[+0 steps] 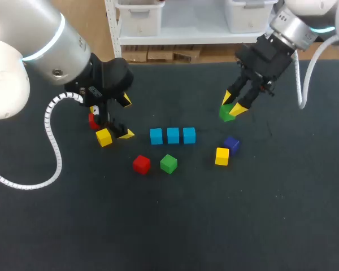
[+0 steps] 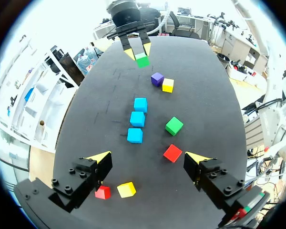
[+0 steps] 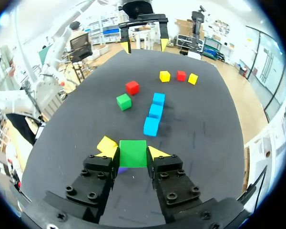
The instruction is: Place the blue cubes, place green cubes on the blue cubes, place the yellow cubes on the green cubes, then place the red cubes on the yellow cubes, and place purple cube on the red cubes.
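Three blue cubes (image 1: 173, 135) sit in a row mid-table, also visible ahead of my left gripper (image 2: 137, 119) and ahead of my right one (image 3: 155, 111). My right gripper (image 1: 233, 108) is shut on a green cube (image 1: 226, 113), which fills the gap between its fingers (image 3: 133, 153), above the table behind the purple cube (image 1: 231, 144). My left gripper (image 1: 126, 117) hangs open over the table left of the blue row, nothing between its fingers. A yellow cube (image 1: 103, 137) and a red cube (image 1: 94, 119) lie beside it.
In front of the blue row lie a red cube (image 1: 141, 164) and a second green cube (image 1: 168, 164). Another yellow cube (image 1: 222, 156) touches the purple one. The right wrist view shows one more yellow cube (image 3: 193, 78) beside the far red cube (image 3: 181, 75).
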You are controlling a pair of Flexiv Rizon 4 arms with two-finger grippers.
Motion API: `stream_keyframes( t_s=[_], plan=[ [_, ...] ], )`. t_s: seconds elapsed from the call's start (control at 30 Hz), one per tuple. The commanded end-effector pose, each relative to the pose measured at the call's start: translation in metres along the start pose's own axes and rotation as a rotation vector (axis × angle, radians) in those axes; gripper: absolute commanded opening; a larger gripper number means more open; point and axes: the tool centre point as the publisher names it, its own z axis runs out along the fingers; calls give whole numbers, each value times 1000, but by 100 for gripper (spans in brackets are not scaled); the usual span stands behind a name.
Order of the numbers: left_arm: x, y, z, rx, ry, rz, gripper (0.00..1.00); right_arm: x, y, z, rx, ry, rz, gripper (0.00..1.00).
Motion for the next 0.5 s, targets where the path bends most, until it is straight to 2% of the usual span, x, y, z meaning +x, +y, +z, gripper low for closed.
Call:
stream_keyframes(
  t_s=[0.03, 0.27, 0.5],
  plan=[
    [0, 0, 1, -2, 0, -1, 100, -15, 7, 21, 640, 54, 28, 0],
    [0, 0, 1, -2, 0, -1, 100, -26, 0, 47, 722, 69, 97, 0],
    [0, 0, 1, -2, 0, -1, 100, -25, -5, 50, 789, 113, 119, 0]
  ],
)
